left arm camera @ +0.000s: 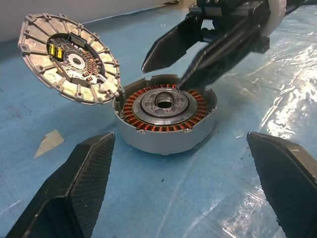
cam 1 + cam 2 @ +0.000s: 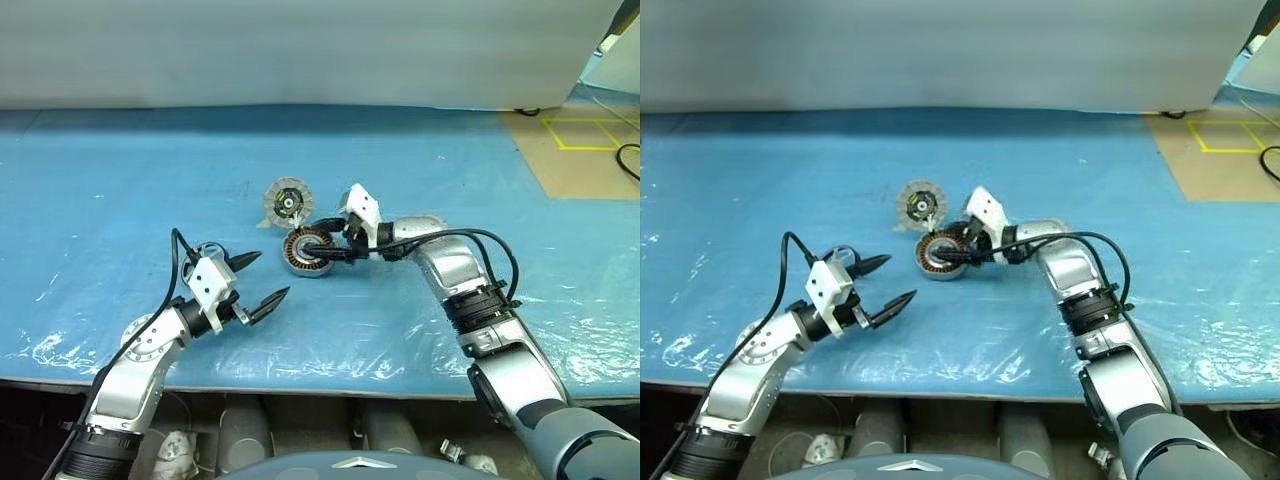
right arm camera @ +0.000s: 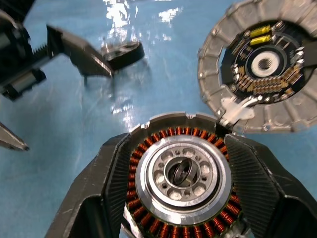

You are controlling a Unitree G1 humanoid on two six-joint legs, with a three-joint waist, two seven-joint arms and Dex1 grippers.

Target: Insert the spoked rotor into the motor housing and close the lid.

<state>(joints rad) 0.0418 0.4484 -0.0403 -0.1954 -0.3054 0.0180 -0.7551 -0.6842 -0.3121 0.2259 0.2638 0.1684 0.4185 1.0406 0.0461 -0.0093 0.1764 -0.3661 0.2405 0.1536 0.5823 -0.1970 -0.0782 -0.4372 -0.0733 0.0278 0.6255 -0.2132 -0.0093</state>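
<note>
Sitting inside the light-grey round metal motor housing (image 1: pixel 166 136) mid-bench, the copper-brown ring of windings is partly hidden by the right gripper (image 2: pixel 322 243), jaws straddling it loosely. Hinged lid (image 1: pixel 69 58) stands open. Left gripper (image 2: pixel 257 279) hovers nearby, jaws wide, empty.

Blue plastic-covered table (image 2: pixel 120 180) before a pale wall (image 2: pixel 300 50), brown floor (image 2: pixel 580 160) alongside.

Robotics lab or test workshop. Long work table (image 2: pixel 120 180) wrapped in crinkled glossy blue plastic sheet, plain white wall panel (image 2: pixel 300 50) behind. Beyond table's right end, brown floor (image 2: pixel 570 165) marked with yellow tape square (image 2: pixel 583 133), black cable (image 2: pixel 628 160) trailing across it. Workpiece on table: opened grey metal electric motor with copper windings (image 2: pixel 306 251), its hinged round lid (image 2: pixel 287 202) showing circuit board.
</note>
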